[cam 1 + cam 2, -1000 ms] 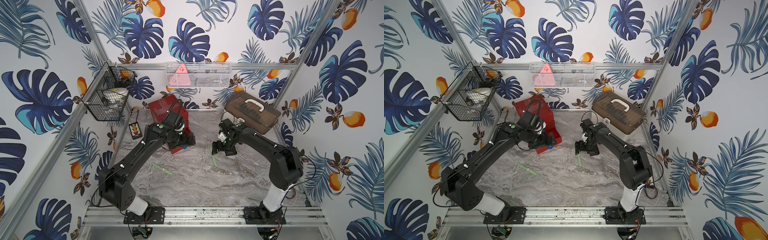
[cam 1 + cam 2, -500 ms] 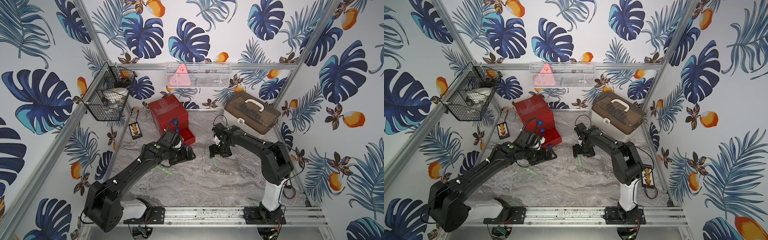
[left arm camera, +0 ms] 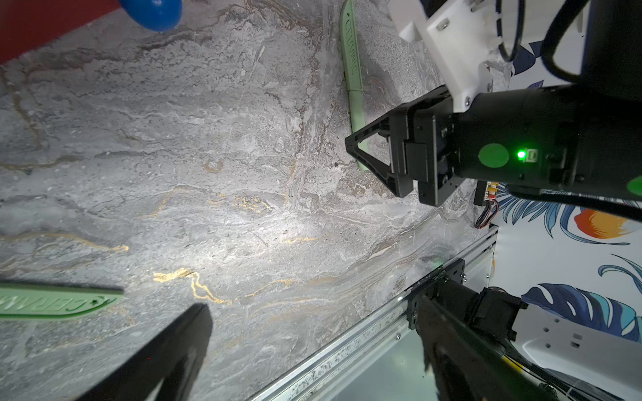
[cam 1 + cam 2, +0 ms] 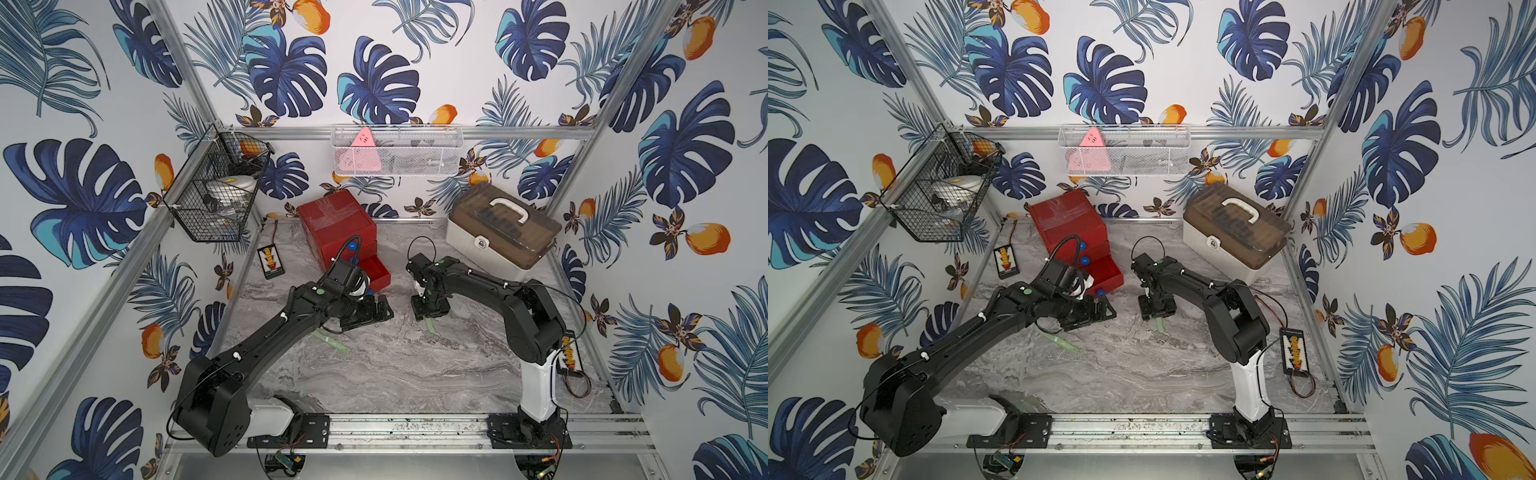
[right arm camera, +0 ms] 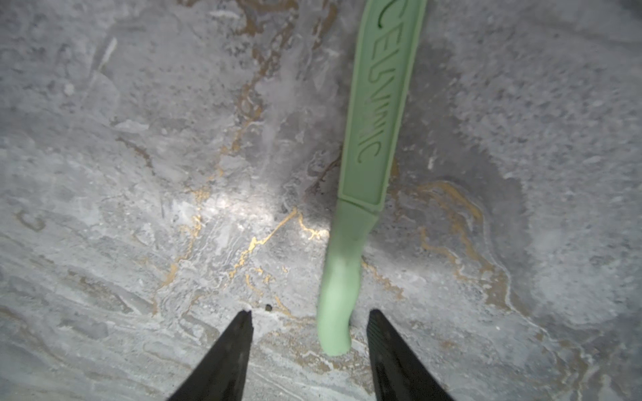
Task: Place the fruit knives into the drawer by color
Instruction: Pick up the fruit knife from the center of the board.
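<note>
1. Item under inspection: a slim pale green plastic fruit knife (image 5: 368, 139) lies flat on the grey marbled worktop (image 4: 415, 365). Its smooth rounded handle end sits directly between the fingers (image 5: 239, 347) of the right hand (image 5: 310, 312). The wider lettered part runs away ahead of that hand.
2. Handling, as judged: light, stiff and smooth-skinned. It lies so low that there is little edge to pinch. Taken at the very tip it may pivot or slip, so a hold further up the handle, nearer the step into the lettered part, looks steadier.
3. Right hand: it points steeply down at the worktop with its jaws at medium width. One finger stands on each side of the handle with a gap on both sides, and nothing is gripped.
4. Left hand (image 4: 380, 311): its jaws are wide and empty, held well above the worktop. A second pale green knife (image 4: 332, 341) lies just behind it, partly under the wrist.
5. Destination: the glossy red three-drawer chest with blue knobs (image 4: 336, 224) stands just beyond the left hand. Its lowest drawer (image 4: 376, 272) is pulled out, and I cannot tell what it contains.
</note>
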Robot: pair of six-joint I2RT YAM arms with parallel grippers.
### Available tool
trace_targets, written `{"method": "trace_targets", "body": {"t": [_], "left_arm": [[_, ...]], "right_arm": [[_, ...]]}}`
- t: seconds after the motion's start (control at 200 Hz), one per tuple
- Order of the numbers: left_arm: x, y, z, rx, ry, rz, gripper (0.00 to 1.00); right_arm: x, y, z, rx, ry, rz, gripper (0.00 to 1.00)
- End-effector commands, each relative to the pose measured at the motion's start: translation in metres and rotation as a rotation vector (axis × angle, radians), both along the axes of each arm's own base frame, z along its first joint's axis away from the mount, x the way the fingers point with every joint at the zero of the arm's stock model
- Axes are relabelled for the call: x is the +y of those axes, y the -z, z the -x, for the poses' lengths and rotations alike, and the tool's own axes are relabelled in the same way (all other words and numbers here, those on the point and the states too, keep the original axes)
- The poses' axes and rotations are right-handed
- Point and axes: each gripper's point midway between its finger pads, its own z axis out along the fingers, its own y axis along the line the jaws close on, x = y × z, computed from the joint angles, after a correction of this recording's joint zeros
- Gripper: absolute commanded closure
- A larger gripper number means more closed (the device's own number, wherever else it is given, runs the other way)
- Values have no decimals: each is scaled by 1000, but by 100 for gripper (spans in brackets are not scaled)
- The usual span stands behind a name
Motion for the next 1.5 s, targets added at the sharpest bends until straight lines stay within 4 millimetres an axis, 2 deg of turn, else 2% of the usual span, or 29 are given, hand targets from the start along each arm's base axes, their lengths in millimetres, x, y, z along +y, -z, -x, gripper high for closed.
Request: {"method": "trace_targets", "body": {"t": [0.0, 0.33, 0.816, 1.141, 1.311, 1.386, 1.496], "left_arm": [[-2, -1, 1, -12, 26, 10, 1], [-1, 4, 7, 0, 34, 15, 1], [-2, 4, 14, 2, 43, 35, 1], [-2, 5, 14, 2, 43, 42, 1], [-2, 4, 15, -1, 42, 42, 1], [-2, 5, 15, 1, 40, 44, 1], [-2, 6, 15, 4, 38, 46, 1]], "right_arm": [[-6, 10, -6, -11, 15, 49, 44], [-6, 26, -13, -12, 6, 79, 44], [-8, 34, -27, -18, 27, 83, 50], [-7, 41, -26, 8, 43, 67, 72], [-9, 42, -24, 13, 51, 74, 89], [-9, 43, -24, 16, 49, 80, 93], [-10, 37, -26, 6, 49, 82, 93]]}}
